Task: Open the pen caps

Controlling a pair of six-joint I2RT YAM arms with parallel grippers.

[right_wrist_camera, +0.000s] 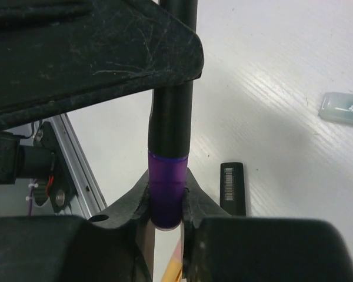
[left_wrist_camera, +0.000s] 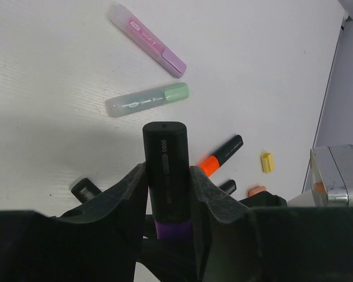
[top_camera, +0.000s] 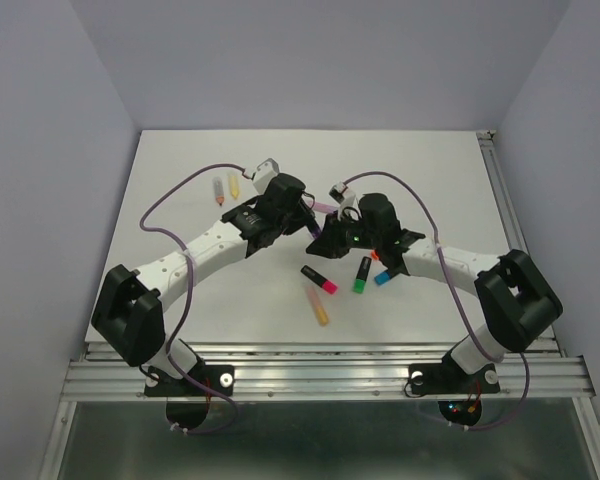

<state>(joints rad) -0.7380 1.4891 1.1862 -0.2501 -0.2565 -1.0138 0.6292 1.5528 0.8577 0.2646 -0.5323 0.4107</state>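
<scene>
Over the table's (top_camera: pixel 430 165) middle, from above, we saw both arms reaching inward, wrists meeting on one pen (top_camera: pixel 316 228). At the left wrist, the left gripper (left_wrist_camera: pixel 167 176) clamped its black barrel (left_wrist_camera: pixel 165 153): light, stiff, slick plastic, we judged. At the right wrist, the right gripper (right_wrist_camera: pixel 166 191) was clamped on the purple cap (right_wrist_camera: pixel 166 176), which we judged the place to pull.
</scene>
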